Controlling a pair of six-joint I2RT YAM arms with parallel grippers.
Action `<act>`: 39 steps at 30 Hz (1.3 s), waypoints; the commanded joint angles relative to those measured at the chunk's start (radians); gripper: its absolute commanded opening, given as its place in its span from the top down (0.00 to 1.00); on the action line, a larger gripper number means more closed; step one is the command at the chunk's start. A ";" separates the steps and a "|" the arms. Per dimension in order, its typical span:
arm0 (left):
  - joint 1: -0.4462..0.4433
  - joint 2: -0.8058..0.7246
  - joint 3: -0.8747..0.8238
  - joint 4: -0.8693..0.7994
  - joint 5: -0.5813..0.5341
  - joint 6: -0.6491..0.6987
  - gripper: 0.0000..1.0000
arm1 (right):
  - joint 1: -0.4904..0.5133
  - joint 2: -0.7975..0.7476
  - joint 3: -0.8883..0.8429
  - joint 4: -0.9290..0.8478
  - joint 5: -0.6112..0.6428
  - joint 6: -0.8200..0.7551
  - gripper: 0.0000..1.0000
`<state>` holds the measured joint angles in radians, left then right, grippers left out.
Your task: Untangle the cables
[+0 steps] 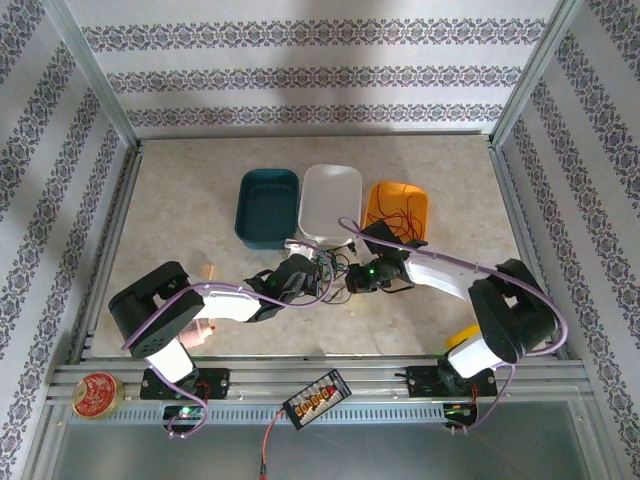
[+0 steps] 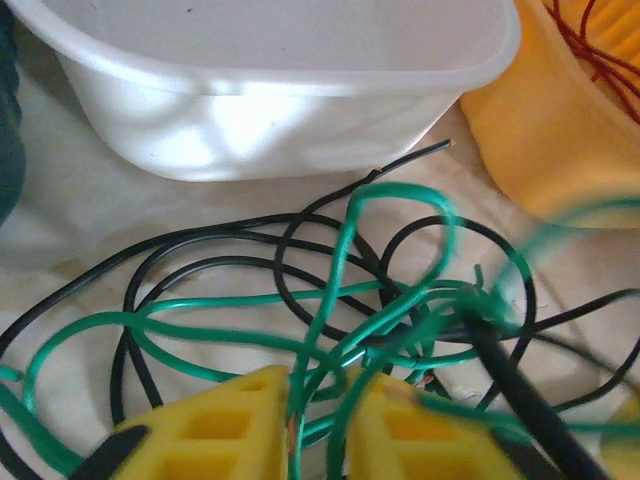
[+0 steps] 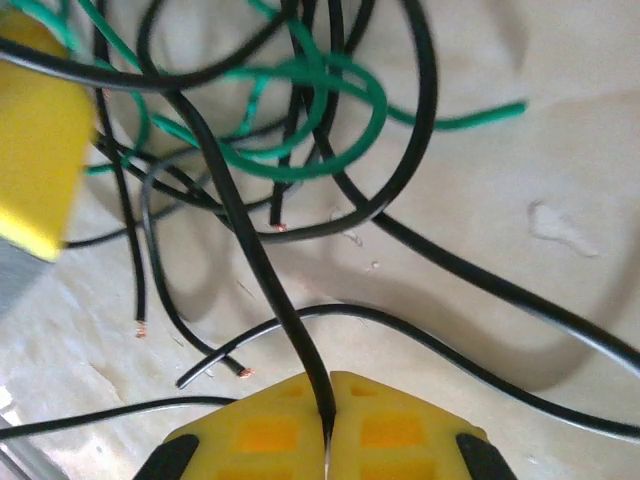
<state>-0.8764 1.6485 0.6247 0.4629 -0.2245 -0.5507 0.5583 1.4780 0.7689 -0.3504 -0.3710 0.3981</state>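
- The right hand (image 3: pixel 328 392) is clenched on a black cable (image 3: pixel 250 215), which is pinched in the seam between its two yellow fingers (image 3: pixel 250 435). From the fingertips the cable runs straight ahead into the tangle.
- Ahead of that hand the cables (image 1: pixel 335 268) lie in a loose knot on the worktop (image 3: pixel 560 150). A green cable (image 3: pixel 345 95) loops over and under several black ones. A few cut ends with bare copper tips lie just ahead and to the left of the fingertips.
- The left hand (image 2: pixel 318 390) has its fingers a little apart, and the green cable passes through the narrow gap. The hand looks released rather than gripping, though the close-range blur makes that hard to confirm.
- Just ahead of the left hand, green loops rise off the worktop and cross flat black coils. To their right a thicker, blurred black length slants across the green.
- Straight ahead of the left hand, beyond the knot, stands a white bin (image 2: pixel 280 110). An orange bin (image 2: pixel 520 130) stands ahead to the right with a red cable (image 2: pixel 600 50) inside. The edge of a teal bin (image 2: pixel 5 120) shows ahead to the left.
- From above, the two hands point at each other just beside the near wall of the white bin, with the knot of cables between their fingertips.
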 commanded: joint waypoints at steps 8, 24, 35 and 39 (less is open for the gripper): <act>-0.012 0.022 0.024 -0.100 -0.053 -0.032 0.86 | -0.014 -0.414 0.042 -0.039 0.391 0.046 1.00; -0.009 -0.009 -0.016 -0.089 -0.096 -0.068 1.00 | -0.138 -0.746 0.159 0.100 0.554 0.059 1.00; -0.008 -0.007 -0.014 -0.092 -0.096 -0.068 1.00 | -0.178 -0.551 0.377 0.235 0.353 0.060 1.00; -0.008 -0.013 -0.022 -0.087 -0.101 -0.069 1.00 | -0.191 -0.448 0.419 0.292 0.288 0.094 1.00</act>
<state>-0.8761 1.6566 0.6231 0.4076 -0.2974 -0.6083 0.3809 0.9756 1.1568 -0.1226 -0.0051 0.4595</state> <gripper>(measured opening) 0.069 0.042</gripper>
